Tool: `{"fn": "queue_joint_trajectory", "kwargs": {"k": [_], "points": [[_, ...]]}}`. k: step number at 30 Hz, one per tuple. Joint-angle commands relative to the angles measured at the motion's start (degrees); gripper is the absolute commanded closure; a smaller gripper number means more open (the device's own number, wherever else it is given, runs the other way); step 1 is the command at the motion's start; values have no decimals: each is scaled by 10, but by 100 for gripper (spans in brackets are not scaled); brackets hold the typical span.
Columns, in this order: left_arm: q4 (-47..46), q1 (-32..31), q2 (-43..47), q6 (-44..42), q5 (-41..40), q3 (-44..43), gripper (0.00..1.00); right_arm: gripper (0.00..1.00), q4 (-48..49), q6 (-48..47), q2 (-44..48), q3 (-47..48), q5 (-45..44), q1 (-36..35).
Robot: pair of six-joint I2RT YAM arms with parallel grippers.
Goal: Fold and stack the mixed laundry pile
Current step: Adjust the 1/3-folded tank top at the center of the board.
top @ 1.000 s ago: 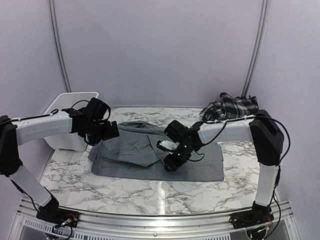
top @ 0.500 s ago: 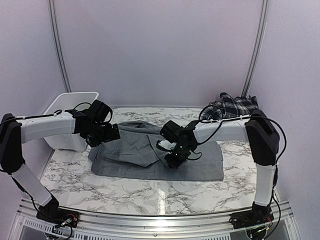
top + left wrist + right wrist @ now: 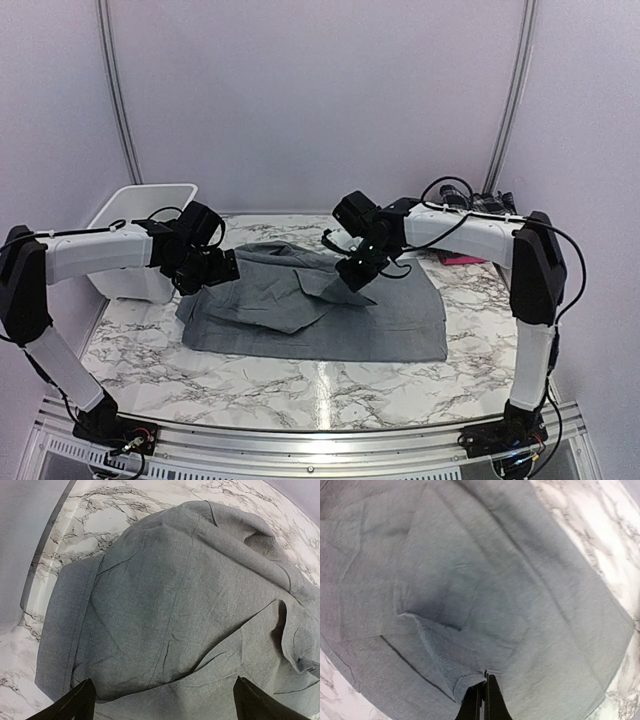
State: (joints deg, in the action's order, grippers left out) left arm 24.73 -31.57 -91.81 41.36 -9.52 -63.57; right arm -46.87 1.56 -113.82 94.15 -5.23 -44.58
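On the table [image 3: 250, 385], right tool [image 3: 353, 282] pinches a fold of rumpled grey garment [image 3: 400, 325]; left tool [image 3: 212, 268] spread.

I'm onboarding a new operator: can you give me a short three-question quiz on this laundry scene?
1. True or false: the left end effector is shut on the grey garment.
2. Which end effector pinches a fold of that garment? A left, B right, C neither.
3. Fill in: the white basket stands at the far ___ corner of the table.
Key: 1 false, the left end effector is open; 2 B, the right end effector; 3 left.
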Motion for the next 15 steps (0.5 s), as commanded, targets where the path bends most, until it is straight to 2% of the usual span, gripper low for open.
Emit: {"fn": "queue_joint_trajectory", "kwargs": {"k": [1,8,15], "points": [[15,10,-6,1,-8,1,1,100,-11,-34,25,67,-27,47],[16,13,-20,-1,-11,-12,1,100,1,-26,2,198,-48,114],[17,14,-35,-5,-16,-30,1,100,33,-39,-73,356,-61,134]]}}
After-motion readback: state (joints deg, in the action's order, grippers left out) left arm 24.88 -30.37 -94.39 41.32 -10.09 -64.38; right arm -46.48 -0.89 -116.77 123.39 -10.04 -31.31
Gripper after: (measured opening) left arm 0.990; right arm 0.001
